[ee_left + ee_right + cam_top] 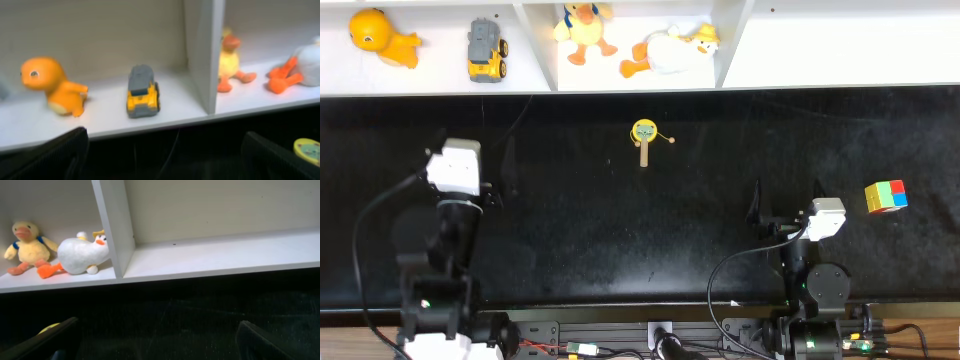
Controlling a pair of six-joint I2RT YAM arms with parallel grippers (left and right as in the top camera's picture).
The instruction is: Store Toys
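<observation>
From above, two toys lie on the black bench (570, 230). A rattle (645, 132) is near the back edge at the middle, and a coloured cube (886, 196) is near the right edge. The left claw (475, 148) and the right claw (787, 200) both have their fingers apart and hold nothing. We judge that the step in hand is to fetch a toy. The cube is nearer to the right claw, though off to its right and well apart. To do this well, we think the claw should come down over the cube and close on two flat opposite faces. It should then lift before it carries the cube to the shelf (740, 40).

In the left wrist view the left claw (165, 150) is spread wide. It faces a yellow truck (142, 92) on the shelf. The rattle (310, 150) lies on the bench outside the fingers.

In the right wrist view the right claw (157, 335) is also spread. A bit of the rattle (50, 328) shows just beside one finger, not between them.
</observation>
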